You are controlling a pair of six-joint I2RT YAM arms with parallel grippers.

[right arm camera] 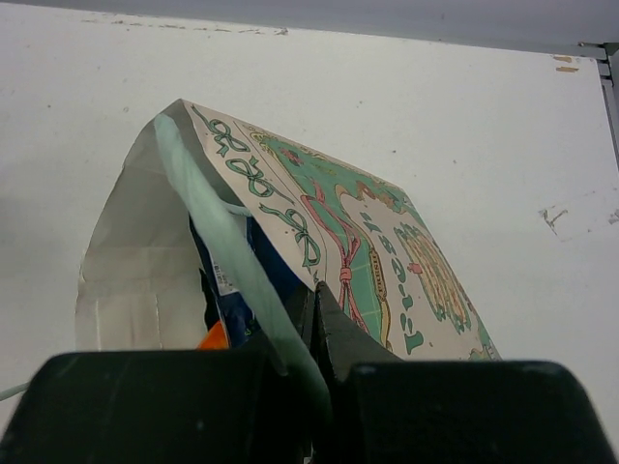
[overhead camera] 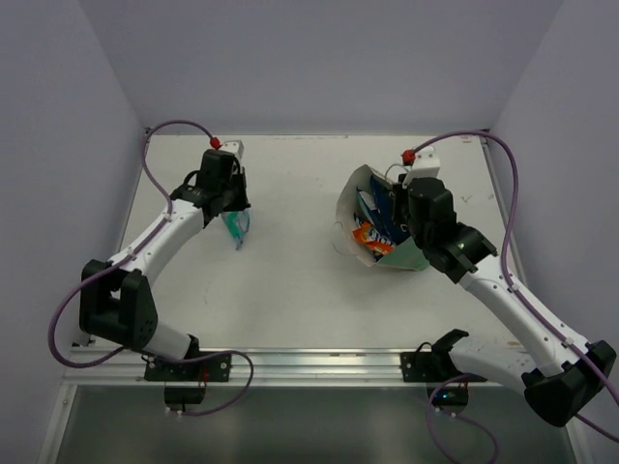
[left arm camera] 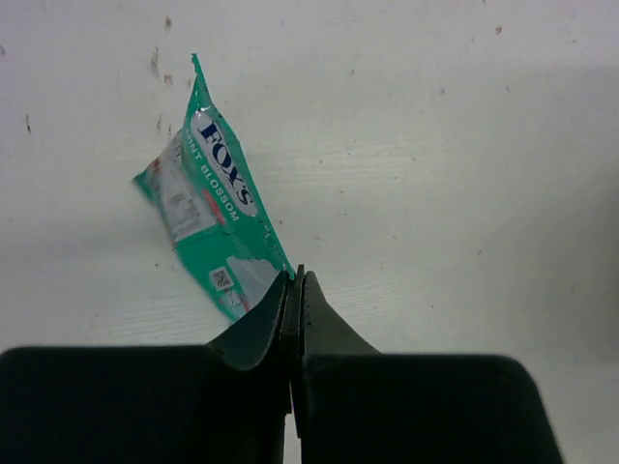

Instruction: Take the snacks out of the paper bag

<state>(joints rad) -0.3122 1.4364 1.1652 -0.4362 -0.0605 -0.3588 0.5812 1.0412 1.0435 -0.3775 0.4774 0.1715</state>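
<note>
Pinching the teal-white packet (left arm camera: 213,213) by its lower corner, the left claw (left arm camera: 295,282) is pressing its fingers together on the foil. The rest of the packet is sticking out ahead of the fingers over the left half of the table (overhead camera: 290,280). Whether it is touching the surface is not clear. Well apart from it, on the right half, the paper bag (right arm camera: 387,242) is lying on its side with its printed panel facing up and its mouth gaping toward the left. The right claw (right arm camera: 315,300) is clamping shut on the upper edge of that mouth. Inside the opening, blue packets (overhead camera: 372,205) are showing, and an orange packet (overhead camera: 368,235) is peeking out near the front.
</note>
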